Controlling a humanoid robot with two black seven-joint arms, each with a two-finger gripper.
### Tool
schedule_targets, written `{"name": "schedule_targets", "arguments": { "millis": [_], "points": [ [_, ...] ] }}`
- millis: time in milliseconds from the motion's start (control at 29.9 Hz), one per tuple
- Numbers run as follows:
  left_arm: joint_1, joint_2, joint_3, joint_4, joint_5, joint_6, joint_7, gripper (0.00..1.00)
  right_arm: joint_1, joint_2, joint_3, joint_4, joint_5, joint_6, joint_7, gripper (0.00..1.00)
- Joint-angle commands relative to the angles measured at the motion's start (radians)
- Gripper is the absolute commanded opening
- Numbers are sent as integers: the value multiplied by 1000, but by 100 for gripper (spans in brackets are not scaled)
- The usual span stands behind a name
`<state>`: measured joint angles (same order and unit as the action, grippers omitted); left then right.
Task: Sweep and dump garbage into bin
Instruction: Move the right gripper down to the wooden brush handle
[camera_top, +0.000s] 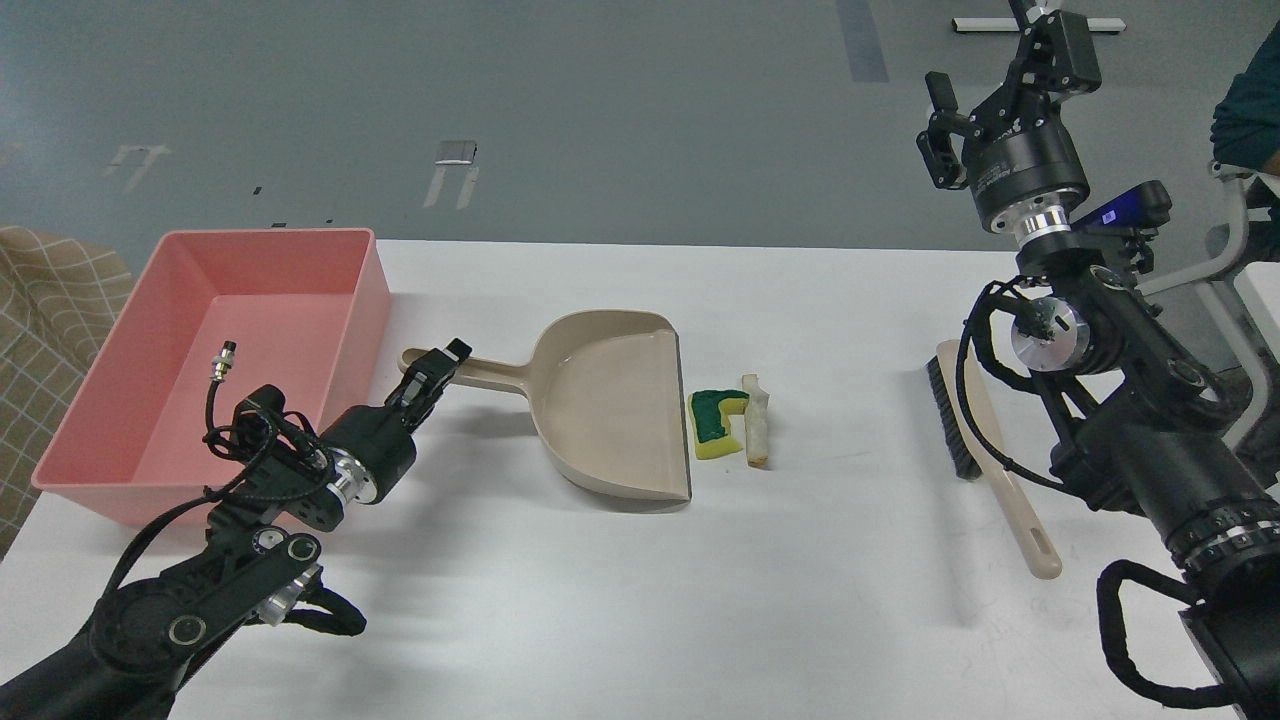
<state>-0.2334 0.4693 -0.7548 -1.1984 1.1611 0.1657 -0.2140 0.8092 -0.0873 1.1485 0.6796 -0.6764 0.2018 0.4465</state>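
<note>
reaching my left gripper (437, 362) to the dustpan (610, 400) handle, fingers around it; my right gripper (985, 75) spread at one o'clock; sponge piece (719, 424) at the dustpan's three o'clock

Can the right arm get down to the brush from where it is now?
Probably yes. The right gripper is raised above the table's far edge, and the brush lies uncovered beside that arm, its long handle free on the table.

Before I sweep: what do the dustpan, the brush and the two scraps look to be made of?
Dustpan: smooth beige moulded plastic, slight sheen. Brush: matching beige handle, likely plastic, with dark bristles. Sponge piece: yellow foam under a green scouring-type layer. Whitish slice: matte, bread-like with a tan edge; real or foam, unclear.
</note>
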Motion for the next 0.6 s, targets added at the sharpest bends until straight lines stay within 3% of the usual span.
{"name": "schedule_targets", "arguments": {
  "millis": [0,100,268,435,468,568],
  "points": [
    [-4,0,-6,0,-1,2,2,0,7,-6,-3,1,-3,1,-6,100],
    [-6,0,-6,-4,-1,0,2,0,16,-51,-18,8,-12,1,-26,100],
    [-15,2,-8,-4,-1,0,1,0,22,-236,-251,118,-14,-2,-104,100],
    [-15,0,-11,-4,-3,2,1,0,24,-611,-651,426,-21,-7,-149,100],
    [-15,0,-11,-4,-3,2,1,0,24,-612,-651,426,-22,-7,-149,100],
    [-15,0,-11,-4,-3,2,1,0,27,-791,-754,573,-132,-4,-164,100]
  ]
}}
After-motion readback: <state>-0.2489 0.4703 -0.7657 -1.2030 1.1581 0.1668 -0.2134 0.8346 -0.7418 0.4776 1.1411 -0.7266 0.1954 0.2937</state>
